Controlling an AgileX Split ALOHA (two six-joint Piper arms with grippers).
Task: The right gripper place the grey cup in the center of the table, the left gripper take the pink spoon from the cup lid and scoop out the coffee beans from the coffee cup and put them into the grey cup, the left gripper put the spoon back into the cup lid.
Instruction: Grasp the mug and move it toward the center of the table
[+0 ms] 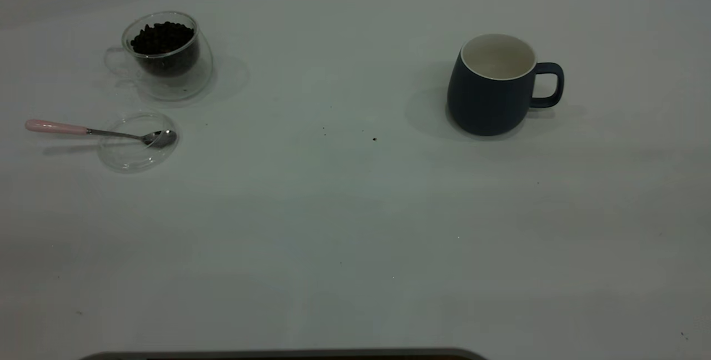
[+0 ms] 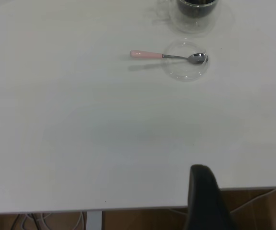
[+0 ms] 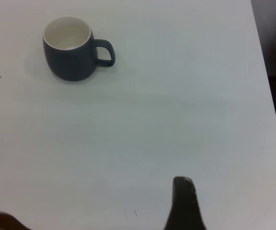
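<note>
The grey cup stands upright and empty on the right half of the table, its handle turned to the right; it also shows in the right wrist view. At the far left, the clear coffee cup holds coffee beans. In front of it lies the cup lid with the pink spoon resting across it, bowl inside, handle sticking out to the left. The spoon and lid appear far off in the left wrist view. My left gripper hangs at the table's near edge. My right gripper is well short of the grey cup.
A few dark specks dot the table's middle. The table's right edge runs close to the right arm. Neither arm shows in the exterior view. Cables hang below the table edge near the left arm.
</note>
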